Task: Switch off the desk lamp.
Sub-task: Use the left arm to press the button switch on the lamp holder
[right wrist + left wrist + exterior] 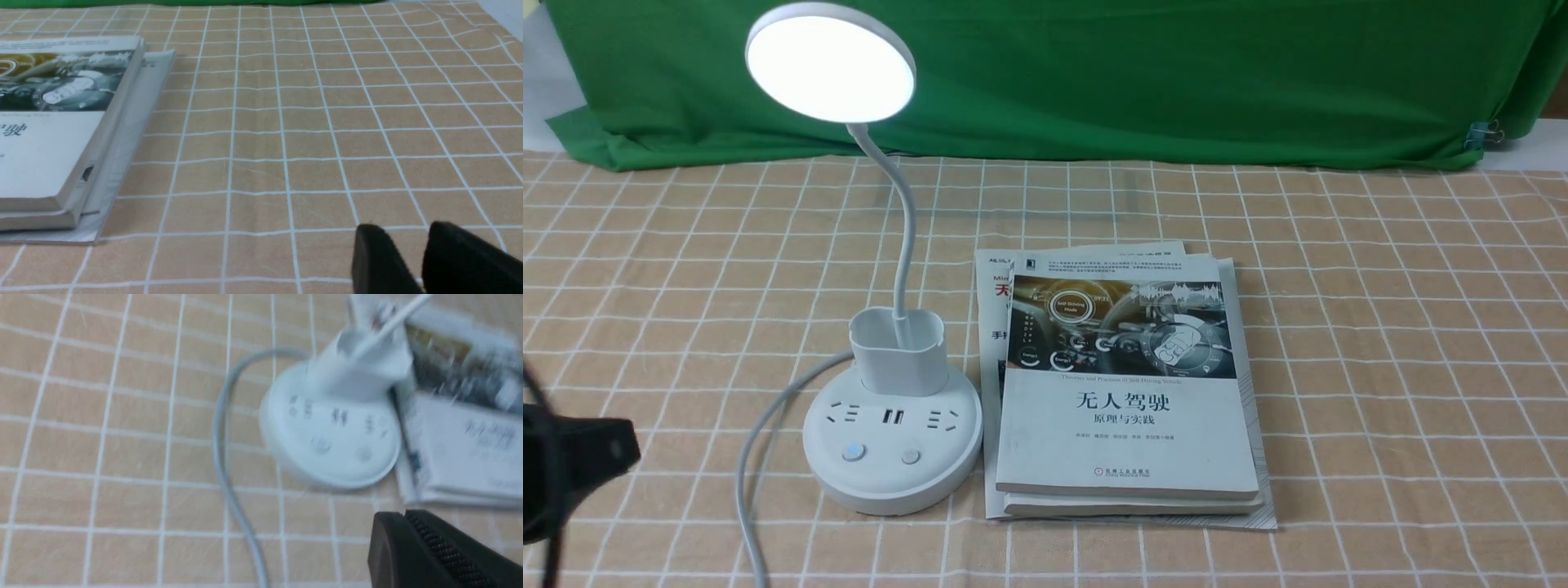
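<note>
The desk lamp stands left of centre on the checked cloth, its round disc head lit bright white. A thin neck runs down into the pen cup on the round base, which has sockets and two buttons at its front. My left gripper is shut and empty, low at the left edge, well left of the base. In the blurred left wrist view the gripper sits short of the base. My right gripper is slightly open and empty over bare cloth.
A stack of books lies right against the lamp base; it also shows in the right wrist view. The lamp's grey cord curves from the base toward the front edge. A green backdrop hangs at the back.
</note>
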You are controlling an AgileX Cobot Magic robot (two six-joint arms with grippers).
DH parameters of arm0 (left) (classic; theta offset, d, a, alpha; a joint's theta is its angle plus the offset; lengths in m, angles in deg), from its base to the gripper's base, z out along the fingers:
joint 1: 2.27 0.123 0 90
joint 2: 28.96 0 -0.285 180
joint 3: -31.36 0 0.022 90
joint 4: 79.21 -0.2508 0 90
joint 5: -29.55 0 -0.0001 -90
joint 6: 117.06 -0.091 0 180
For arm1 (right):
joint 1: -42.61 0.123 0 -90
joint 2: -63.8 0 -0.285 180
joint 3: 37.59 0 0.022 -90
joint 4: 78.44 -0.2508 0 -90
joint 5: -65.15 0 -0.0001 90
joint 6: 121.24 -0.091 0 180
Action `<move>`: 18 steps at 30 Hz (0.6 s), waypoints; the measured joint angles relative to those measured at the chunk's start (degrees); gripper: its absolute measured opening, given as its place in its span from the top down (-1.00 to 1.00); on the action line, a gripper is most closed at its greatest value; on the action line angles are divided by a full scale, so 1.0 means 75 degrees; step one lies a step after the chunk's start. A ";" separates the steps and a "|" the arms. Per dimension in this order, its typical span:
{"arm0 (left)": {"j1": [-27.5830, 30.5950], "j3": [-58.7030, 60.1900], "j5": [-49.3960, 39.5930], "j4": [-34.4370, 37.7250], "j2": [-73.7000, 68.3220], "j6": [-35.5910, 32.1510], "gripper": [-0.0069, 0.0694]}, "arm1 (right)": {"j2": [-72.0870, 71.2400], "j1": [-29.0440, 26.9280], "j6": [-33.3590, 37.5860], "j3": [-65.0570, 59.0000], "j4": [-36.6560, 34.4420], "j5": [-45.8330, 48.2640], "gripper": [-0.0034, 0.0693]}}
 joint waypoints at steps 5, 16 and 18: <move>-0.0499 -0.0714 -0.0570 -0.0360 -0.1983 -0.0347 0.81 | 0.0000 0.0000 0.0000 0.0000 0.0000 0.0000 0.24; -0.3303 -0.2500 -0.0930 -0.1867 -0.5291 0.0483 0.81 | 0.0000 0.0000 0.0000 0.0000 0.0000 0.0000 0.24; -0.3484 -0.2912 -0.1017 -0.2000 -0.5785 0.0487 0.81 | 0.0000 0.0000 0.0000 0.0000 0.0000 0.0000 0.24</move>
